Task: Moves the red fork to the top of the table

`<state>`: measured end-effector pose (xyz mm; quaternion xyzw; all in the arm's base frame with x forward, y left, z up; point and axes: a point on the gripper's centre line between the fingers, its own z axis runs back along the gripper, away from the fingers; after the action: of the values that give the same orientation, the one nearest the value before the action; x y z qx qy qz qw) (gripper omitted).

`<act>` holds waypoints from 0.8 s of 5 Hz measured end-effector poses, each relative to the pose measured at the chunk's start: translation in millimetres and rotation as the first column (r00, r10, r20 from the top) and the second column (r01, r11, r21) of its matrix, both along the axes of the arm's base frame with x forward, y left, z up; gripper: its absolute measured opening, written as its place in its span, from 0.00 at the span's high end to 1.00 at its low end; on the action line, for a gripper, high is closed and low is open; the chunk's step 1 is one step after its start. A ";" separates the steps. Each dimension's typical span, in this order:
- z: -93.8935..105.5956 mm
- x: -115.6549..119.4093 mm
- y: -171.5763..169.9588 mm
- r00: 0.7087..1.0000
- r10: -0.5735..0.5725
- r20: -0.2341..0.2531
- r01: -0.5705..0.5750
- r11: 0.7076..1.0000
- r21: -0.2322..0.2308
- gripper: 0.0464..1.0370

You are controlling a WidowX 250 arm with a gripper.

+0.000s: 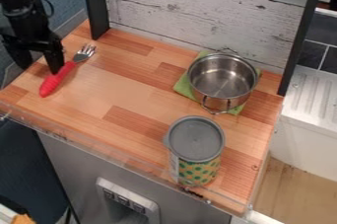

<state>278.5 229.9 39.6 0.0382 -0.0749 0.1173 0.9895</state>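
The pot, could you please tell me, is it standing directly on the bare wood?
No, the pot sits on a green cloth laid on the wooden counter.

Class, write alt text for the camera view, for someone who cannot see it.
An open black gripper beside a red-handled fork on a wooden counter; to the right, a metal pot sits on a green cloth behind a gray-lidded canister.

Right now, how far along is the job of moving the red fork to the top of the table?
Done: the tool is at the red fork, one finger close by its handle. In hand: nothing looks gripped; the fingers stand apart and the fork lies on the wooden tabletop. Left, it seems: closing on the fork, setting it nearer the white boards, and letting go.
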 end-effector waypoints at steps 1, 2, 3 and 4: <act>9.6 1.1 -2.2 0.999 0.022 0.026 -0.022 1.000 -0.008 0.04; 6.6 2.4 -5.5 1.000 0.019 0.006 -0.019 1.000 -0.001 0.04; -15.3 5.4 -18.7 0.999 0.007 -0.042 -0.008 1.000 -0.030 0.04; -19.0 9.5 -26.4 0.999 -0.004 -0.045 0.002 1.000 -0.030 0.04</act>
<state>288.0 203.5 20.7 0.0257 -0.0506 0.1161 0.9916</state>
